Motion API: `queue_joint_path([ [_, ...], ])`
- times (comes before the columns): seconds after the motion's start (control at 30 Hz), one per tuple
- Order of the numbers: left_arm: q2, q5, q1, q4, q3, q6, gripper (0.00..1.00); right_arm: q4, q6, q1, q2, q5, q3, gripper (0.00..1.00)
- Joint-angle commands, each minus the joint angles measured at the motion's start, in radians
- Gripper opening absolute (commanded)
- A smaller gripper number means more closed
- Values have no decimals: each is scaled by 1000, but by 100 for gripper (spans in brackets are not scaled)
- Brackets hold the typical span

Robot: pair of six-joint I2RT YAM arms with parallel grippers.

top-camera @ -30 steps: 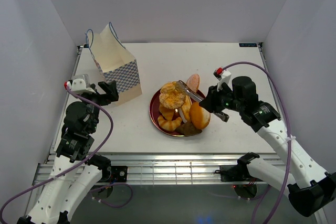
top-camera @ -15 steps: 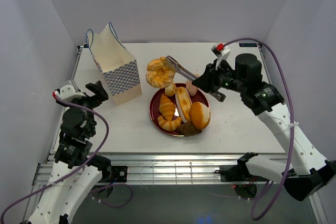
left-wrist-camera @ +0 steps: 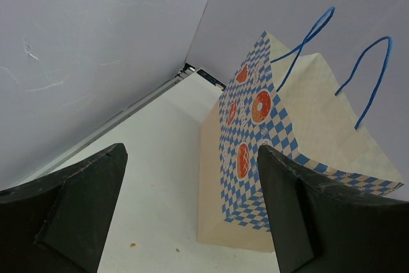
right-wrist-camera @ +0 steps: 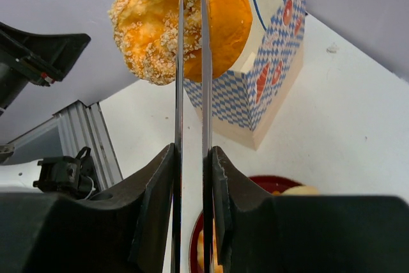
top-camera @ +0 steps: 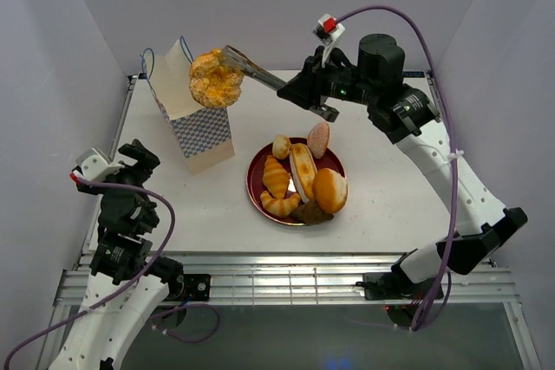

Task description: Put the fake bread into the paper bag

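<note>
My right gripper (top-camera: 305, 93) is shut on metal tongs (top-camera: 258, 73). The tongs pinch a crumb-topped golden bun (top-camera: 216, 79) in the air over the open top of the paper bag (top-camera: 196, 123). In the right wrist view the gripper (right-wrist-camera: 192, 158) clamps the tongs (right-wrist-camera: 190, 107), with the bun (right-wrist-camera: 185, 17) at their tip and the bag (right-wrist-camera: 268, 81) below. Several more fake breads (top-camera: 302, 175) lie on the dark red plate (top-camera: 254, 181). My left gripper (top-camera: 139, 159) is open and empty, left of the bag; its wrist view (left-wrist-camera: 192, 151) faces the bag (left-wrist-camera: 281, 139).
The bag stands upright at the back left, near the left wall, its blue cord handles (left-wrist-camera: 300, 49) up. The plate sits mid-table. White walls close in the table on three sides.
My right arm has lifted the bun off the plate with the tongs and carried it up and left to above the bag. My left gripper has drawn back from the bag.
</note>
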Motion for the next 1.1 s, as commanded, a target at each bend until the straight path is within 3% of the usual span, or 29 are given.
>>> queue_joint_path([
  [0.0,23,-13,-2,27,-12,15,94,92,1,41,68,-44,143,8],
  [0.53,69,8,-2,54,-29,38,98,219,115,62,358,-156,353,8],
  [1.07,68,61,-2,70,-38,62,97,285,152,64,462,-147,346,8],
])
